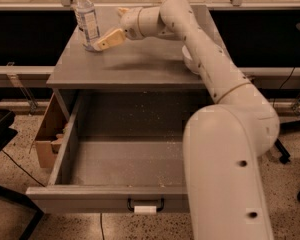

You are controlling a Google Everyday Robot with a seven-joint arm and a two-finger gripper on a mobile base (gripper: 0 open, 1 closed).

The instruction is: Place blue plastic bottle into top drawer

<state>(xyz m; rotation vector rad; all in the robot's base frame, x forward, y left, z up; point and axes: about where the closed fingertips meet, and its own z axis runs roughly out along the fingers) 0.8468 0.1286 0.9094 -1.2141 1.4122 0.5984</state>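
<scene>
The blue plastic bottle (86,18), clear with a white cap and a bluish-white label, stands upright at the back left of the grey cabinet top (135,66). My gripper (109,28) is just right of the bottle, open and empty, with its lower tan finger (109,38) reaching the bottle's base. The top drawer (90,200) is pulled wide open below, and its crumb-speckled floor (125,164) holds nothing. A dark handle with a white tag (145,208) sits on the drawer front.
My arm (210,74) runs across the right side of the cabinet top and over the drawer's right part. It hides most of the white bowl. A cardboard box (46,134) stands on the floor left of the drawer. A rail runs behind the cabinet.
</scene>
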